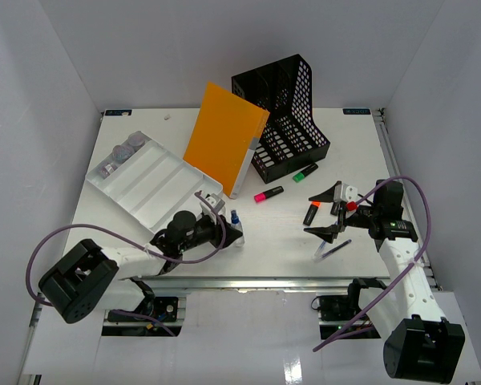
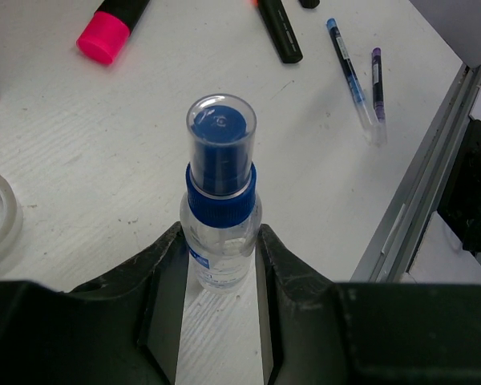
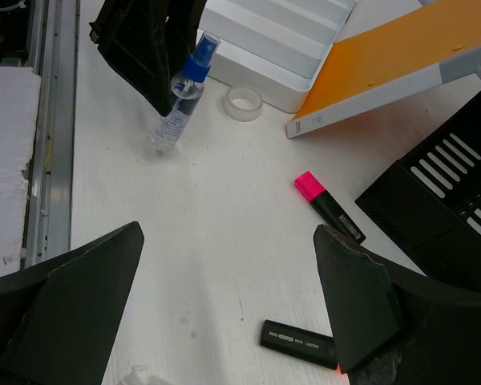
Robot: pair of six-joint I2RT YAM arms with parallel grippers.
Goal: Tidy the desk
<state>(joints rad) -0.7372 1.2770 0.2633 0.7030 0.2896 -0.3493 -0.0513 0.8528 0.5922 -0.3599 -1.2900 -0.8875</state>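
The desk (image 1: 361, 160) lies beneath the black file rack (image 1: 297, 88), its long axis running left to right, with three highlighters (image 1: 268, 194) just before the rack. The left gripper (image 2: 221, 265) clasps the one spray bottle (image 2: 220, 160), and the right gripper (image 3: 228, 241) gapes wide.

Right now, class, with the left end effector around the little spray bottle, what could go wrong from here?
1. The left end effector pinches the spray bottle by its round, clear body, so it could slip or twist on lifting.
2. The tape roll lies close beside the bottle and may get knocked.
3. Two pens lie near the front rail of the desk and a nudge could roll them off.
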